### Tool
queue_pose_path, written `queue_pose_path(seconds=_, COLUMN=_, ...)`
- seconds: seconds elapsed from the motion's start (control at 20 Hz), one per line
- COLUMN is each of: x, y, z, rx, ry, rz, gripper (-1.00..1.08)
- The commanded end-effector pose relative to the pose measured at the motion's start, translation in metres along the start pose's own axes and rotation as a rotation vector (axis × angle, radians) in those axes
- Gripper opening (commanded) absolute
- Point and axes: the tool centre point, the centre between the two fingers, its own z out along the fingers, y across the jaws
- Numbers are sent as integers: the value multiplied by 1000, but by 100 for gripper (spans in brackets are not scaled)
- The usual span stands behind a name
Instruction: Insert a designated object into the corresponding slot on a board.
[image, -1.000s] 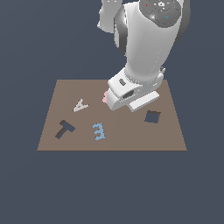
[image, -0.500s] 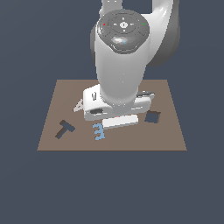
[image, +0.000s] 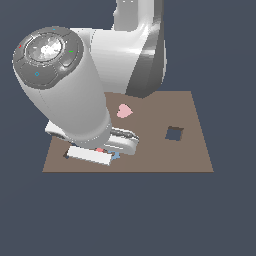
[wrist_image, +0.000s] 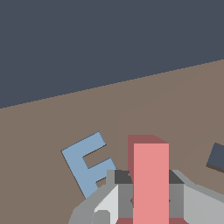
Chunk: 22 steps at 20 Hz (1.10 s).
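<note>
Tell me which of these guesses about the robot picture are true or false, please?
1. The claw is clamped on a salmon-red flat block. True.
2. A pink heart-shaped piece lies on the flat brown board. True.
3. The light blue E-shaped block is held in the claw. False: it lies on the board beside the claw.
4. The dark square hole in the board has a piece in it. False: it shows empty.
5. The robot's arm hides part of the board in the exterior view. True.
</note>
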Motion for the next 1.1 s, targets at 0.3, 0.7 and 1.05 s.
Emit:
queue_pose_path(seconds=0.3, x=21, y=64, z=-2, rx=0, ry=0, rz=254, gripper=-100)
queue_pose_path(seconds=0.7, x=23, y=93, z=-3, rx=-1, ry=-1, rz=365, gripper=-100)
queue_pose_path(seconds=1.05, x=23, y=92, z=-2, rx=-1, ry=-1, rz=359, gripper=-100)
